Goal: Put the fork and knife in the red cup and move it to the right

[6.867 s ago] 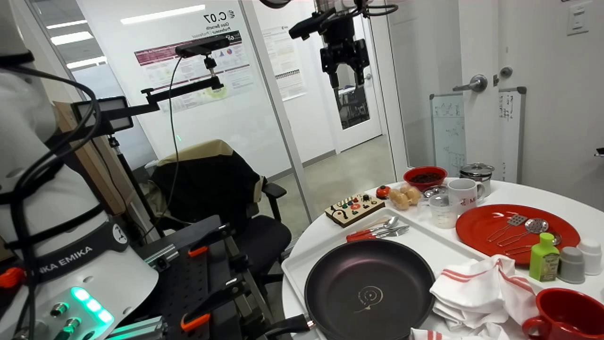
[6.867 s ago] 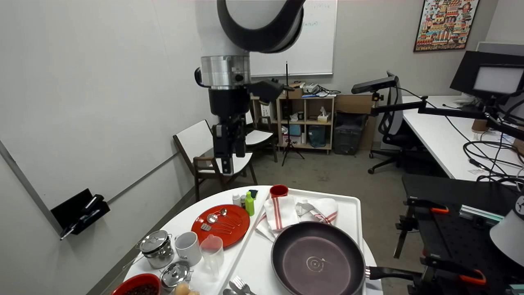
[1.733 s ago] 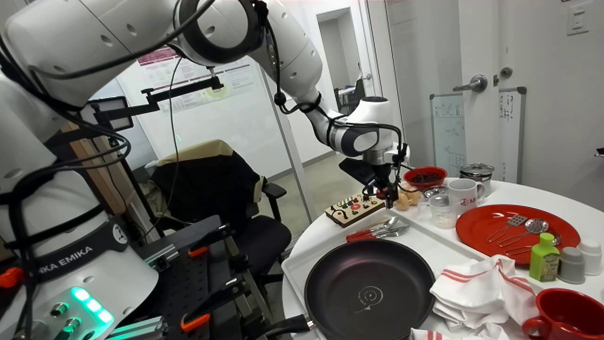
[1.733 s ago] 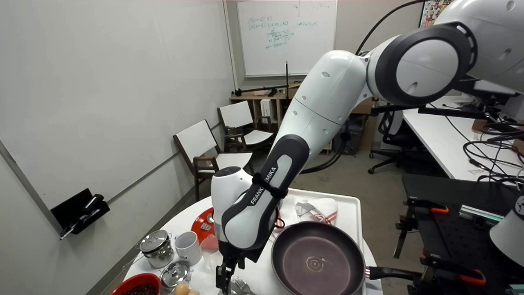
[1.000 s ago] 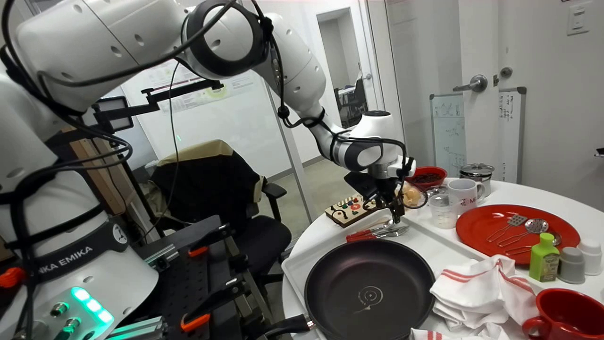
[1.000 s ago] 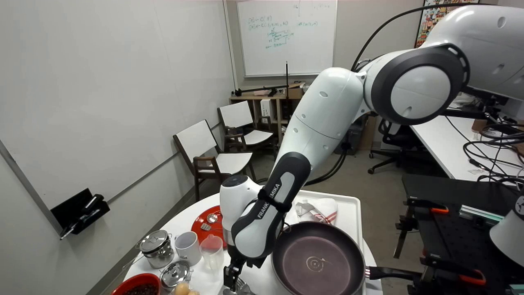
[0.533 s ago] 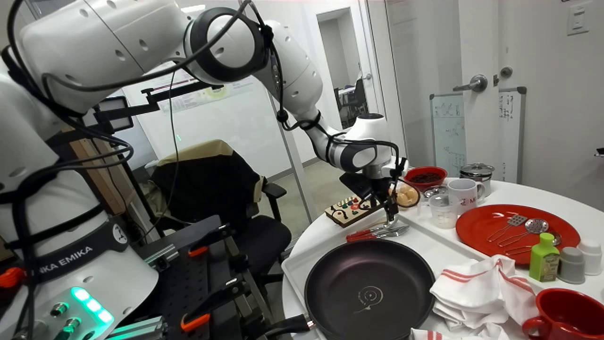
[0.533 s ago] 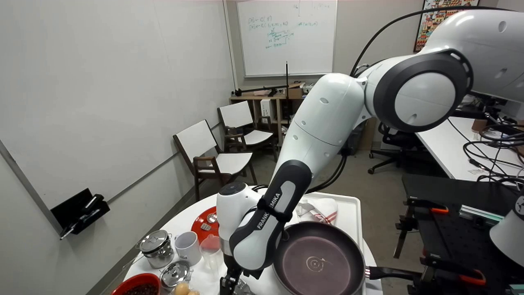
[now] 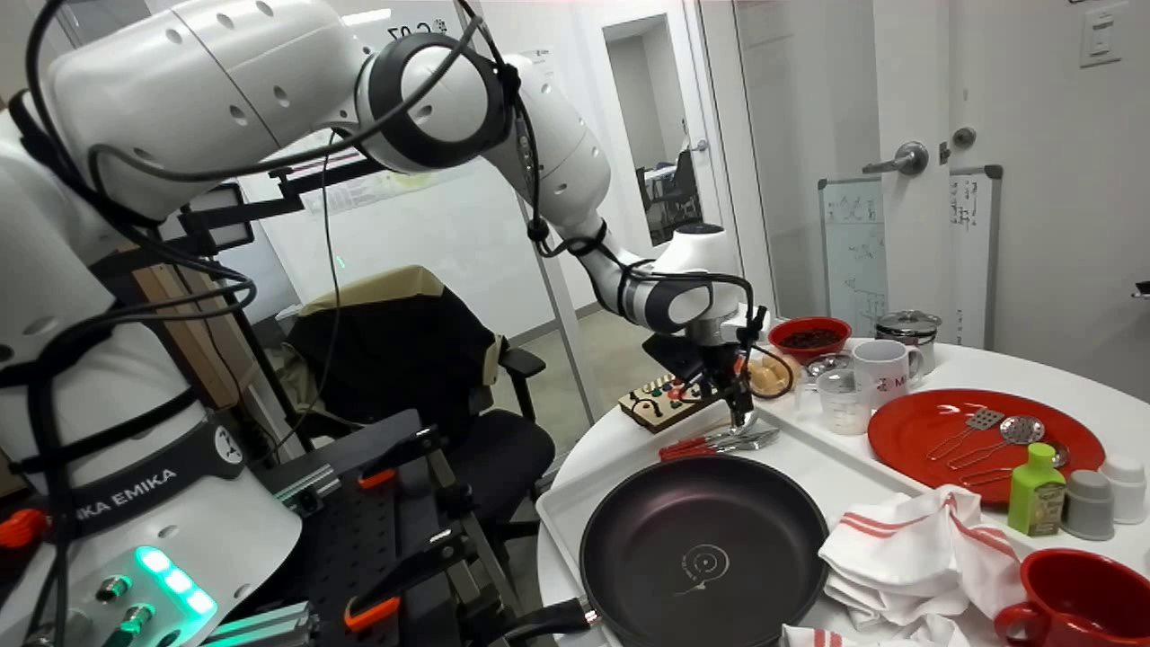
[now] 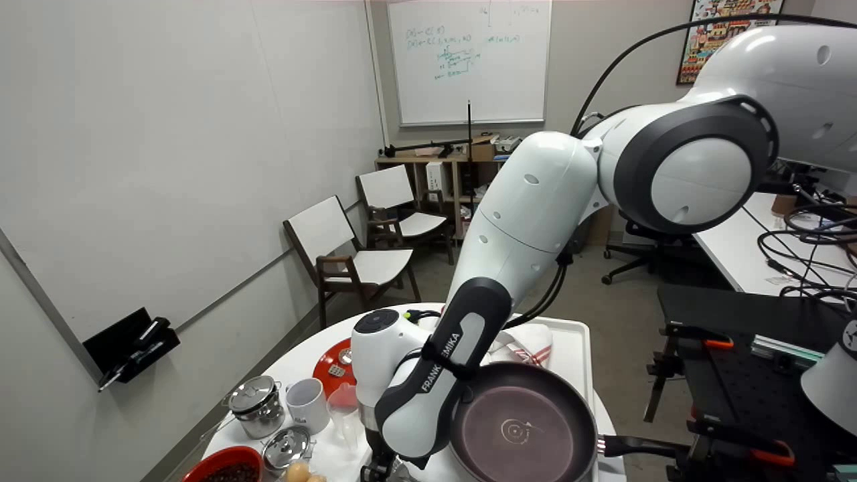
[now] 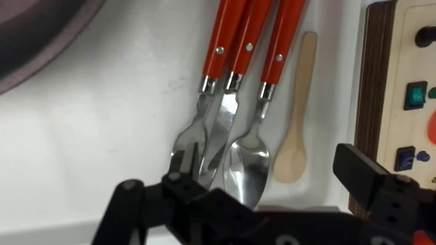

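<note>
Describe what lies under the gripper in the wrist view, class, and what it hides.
A fork, knife, metal spoon and wooden spoon show on the tray. The gripper covers the fork's tips; the knife's tip cannot be made out.

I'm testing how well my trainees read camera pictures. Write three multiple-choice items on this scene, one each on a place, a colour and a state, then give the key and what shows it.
1. In the wrist view, where does the knife lie relative to the fork and the metal spoon?
A) left of both
B) between them
C) right of both

2. What colour are the handles of these three?
A) red
B) green
C) white

3. How does the gripper stand?
A) shut on the fork
B) shut, holding nothing
C) open

1: B, its blade runs between the fork's head and the metal spoon's bowl.
2: A, all three show red in the wrist view.
3: C, its fingers stand wide apart with nothing clamped between them.
</note>
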Controlling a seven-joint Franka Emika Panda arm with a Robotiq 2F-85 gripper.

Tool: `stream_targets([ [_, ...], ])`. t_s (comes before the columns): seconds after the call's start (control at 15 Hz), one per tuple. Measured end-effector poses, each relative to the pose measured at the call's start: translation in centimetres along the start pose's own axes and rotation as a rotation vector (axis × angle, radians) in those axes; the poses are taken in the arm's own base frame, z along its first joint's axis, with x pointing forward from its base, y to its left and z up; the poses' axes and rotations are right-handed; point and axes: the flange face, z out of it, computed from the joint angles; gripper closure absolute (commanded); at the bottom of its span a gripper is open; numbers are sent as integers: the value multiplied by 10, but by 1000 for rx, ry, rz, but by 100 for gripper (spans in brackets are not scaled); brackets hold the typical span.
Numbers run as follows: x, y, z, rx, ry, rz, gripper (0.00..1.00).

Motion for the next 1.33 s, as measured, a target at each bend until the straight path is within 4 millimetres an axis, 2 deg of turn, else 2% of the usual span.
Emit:
stream_targets([
  [0.27, -1, 11, 15, -19, -37, 13, 0],
  [0.53, 0, 11, 24, -22, -57, 15, 0],
  [1.33, 2, -13, 33, -16, -41, -8, 0],
])
